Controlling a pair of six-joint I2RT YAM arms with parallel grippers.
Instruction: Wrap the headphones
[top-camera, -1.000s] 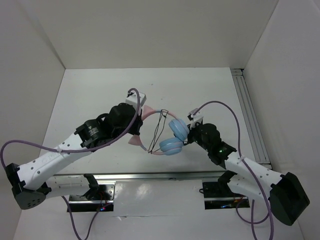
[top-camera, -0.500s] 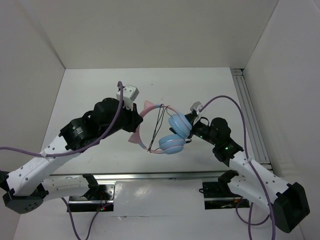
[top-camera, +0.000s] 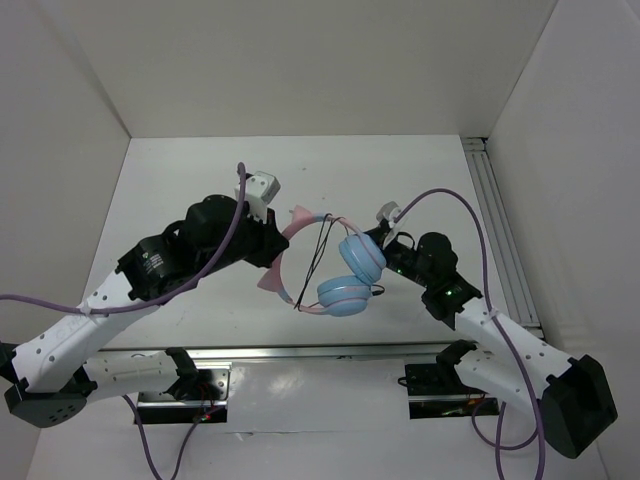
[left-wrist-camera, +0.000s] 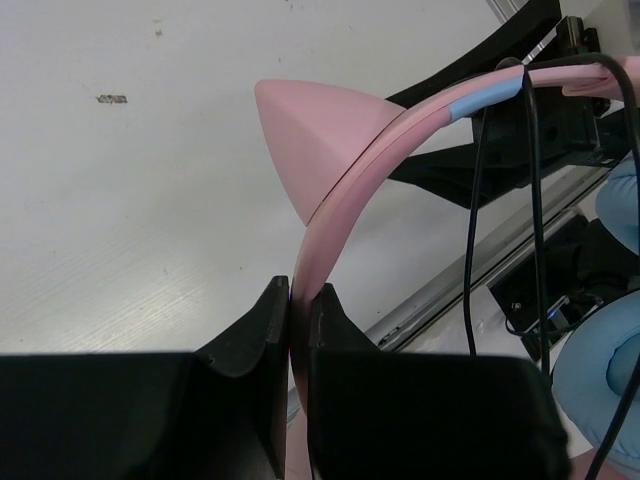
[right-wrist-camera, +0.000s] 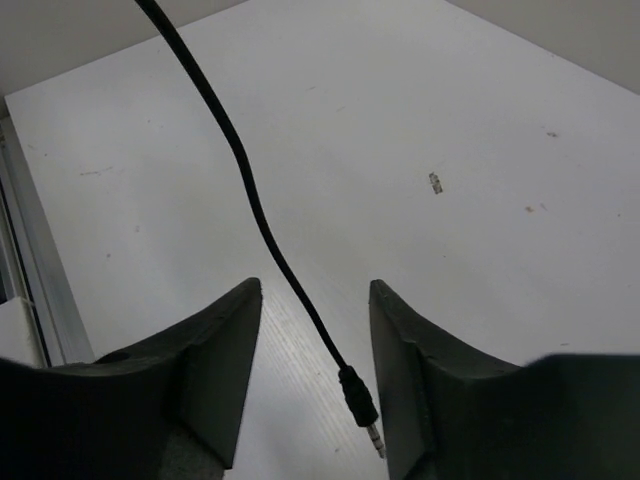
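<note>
Left gripper (left-wrist-camera: 300, 300) clamped on pink headband (left-wrist-camera: 345, 185) of headphones (top-camera: 360, 258) — right gripper (right-wrist-camera: 314, 295) jaws apart, black cable (right-wrist-camera: 243, 170) and plug (right-wrist-camera: 362, 397) hanging between them, touching neither

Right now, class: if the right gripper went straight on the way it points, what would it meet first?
Probably the thin black headphone cable, whose plug end hangs between the right gripper's jaws; behind it lies the white table. Depth is unclear.
</note>
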